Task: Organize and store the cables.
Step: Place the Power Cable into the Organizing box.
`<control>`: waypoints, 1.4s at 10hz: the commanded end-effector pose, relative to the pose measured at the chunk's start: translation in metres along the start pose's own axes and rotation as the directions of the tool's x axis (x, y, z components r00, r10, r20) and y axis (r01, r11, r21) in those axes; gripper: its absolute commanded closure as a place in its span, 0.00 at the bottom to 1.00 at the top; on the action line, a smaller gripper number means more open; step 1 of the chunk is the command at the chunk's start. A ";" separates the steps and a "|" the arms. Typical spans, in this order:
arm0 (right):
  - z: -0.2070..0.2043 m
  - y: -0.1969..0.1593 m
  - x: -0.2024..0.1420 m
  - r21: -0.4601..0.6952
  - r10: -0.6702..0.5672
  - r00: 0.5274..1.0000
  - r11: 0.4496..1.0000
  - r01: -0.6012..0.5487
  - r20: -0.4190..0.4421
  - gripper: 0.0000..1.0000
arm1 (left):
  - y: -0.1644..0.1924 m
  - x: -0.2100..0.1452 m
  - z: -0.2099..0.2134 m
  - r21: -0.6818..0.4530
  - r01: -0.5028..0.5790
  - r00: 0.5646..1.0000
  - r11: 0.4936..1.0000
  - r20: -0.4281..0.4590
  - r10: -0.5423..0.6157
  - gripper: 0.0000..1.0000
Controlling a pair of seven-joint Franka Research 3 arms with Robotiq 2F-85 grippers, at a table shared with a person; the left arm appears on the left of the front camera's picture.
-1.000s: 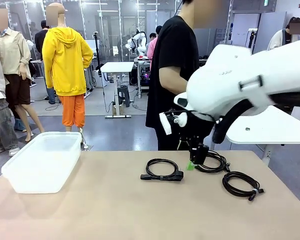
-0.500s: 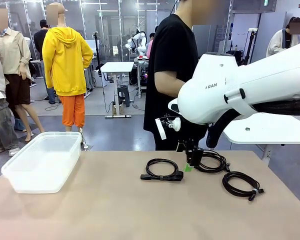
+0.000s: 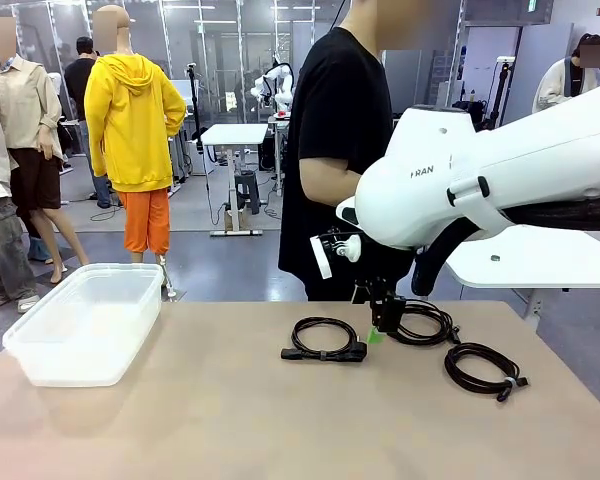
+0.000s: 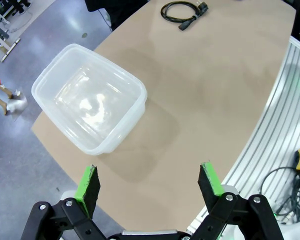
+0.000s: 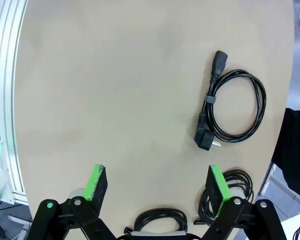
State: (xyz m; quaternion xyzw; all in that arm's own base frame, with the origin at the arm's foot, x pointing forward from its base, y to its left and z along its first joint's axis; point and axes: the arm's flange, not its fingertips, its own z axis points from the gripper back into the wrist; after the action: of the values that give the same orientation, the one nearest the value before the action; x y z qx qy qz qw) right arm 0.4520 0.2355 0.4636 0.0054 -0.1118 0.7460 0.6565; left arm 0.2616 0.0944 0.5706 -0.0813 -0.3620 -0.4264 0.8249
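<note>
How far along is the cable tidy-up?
Done: nothing; the bin is empty. In hand: nothing; right gripper hangs open by the middle coil, left gripper open, facing the bin. Left: left coil, middle coil and right coil, all on the table.

You've got three black cables (image 3: 325,339) at centre right of the front view, on a plain tan table (image 3: 230,420). At left, your bin (image 3: 85,322) reads milky, translucent white. The right arm (image 3: 500,170) at upper right is glossy white with a black hose (image 3: 442,255). The left gripper (image 4: 149,180) and right gripper (image 5: 157,182) are black, pads (image 4: 89,182) bright green. The person's shirt (image 3: 335,110) is black.
</note>
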 end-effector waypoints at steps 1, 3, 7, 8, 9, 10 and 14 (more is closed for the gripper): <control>-0.031 -0.023 0.012 -0.047 -0.112 0.993 0.993 0.110 -0.043 0.00 | 0.000 0.001 0.001 0.005 0.000 1.000 1.000 0.008 0.000 0.00; -0.061 -0.044 0.019 -0.040 -0.126 0.991 0.991 0.124 -0.035 0.00 | 0.000 0.001 0.001 0.005 0.000 1.000 1.000 0.008 0.000 0.00; -0.120 -0.080 0.026 0.026 -0.082 0.996 0.996 0.083 -0.035 0.00 | 0.000 0.001 0.001 0.005 0.000 1.000 1.000 0.008 0.000 0.00; -0.129 -0.084 0.028 0.032 -0.077 0.997 0.996 0.078 -0.022 0.00 | 0.000 0.001 0.001 0.005 0.000 1.000 1.000 0.008 0.000 0.00; -0.138 -0.086 0.029 0.050 -0.071 0.997 0.996 0.073 -0.029 0.00 | 0.000 0.001 0.001 0.005 0.000 1.000 1.000 0.008 0.000 0.00; -0.149 -0.087 0.030 0.055 -0.073 0.997 0.996 0.075 -0.035 0.00 | 0.000 0.001 0.001 0.005 0.000 1.000 1.000 0.008 0.000 0.00; -0.178 -0.094 0.036 0.078 -0.106 0.989 0.990 0.114 -0.100 0.00 | 0.000 0.001 0.001 0.005 0.000 1.000 1.000 0.008 0.000 0.00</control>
State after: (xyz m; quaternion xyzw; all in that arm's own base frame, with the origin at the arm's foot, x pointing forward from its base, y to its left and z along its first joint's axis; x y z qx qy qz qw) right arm 0.5585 0.3042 0.3092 0.0086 -0.0613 0.7214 0.6898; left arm 0.2615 0.0945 0.5707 -0.0812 -0.3621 -0.4263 0.8250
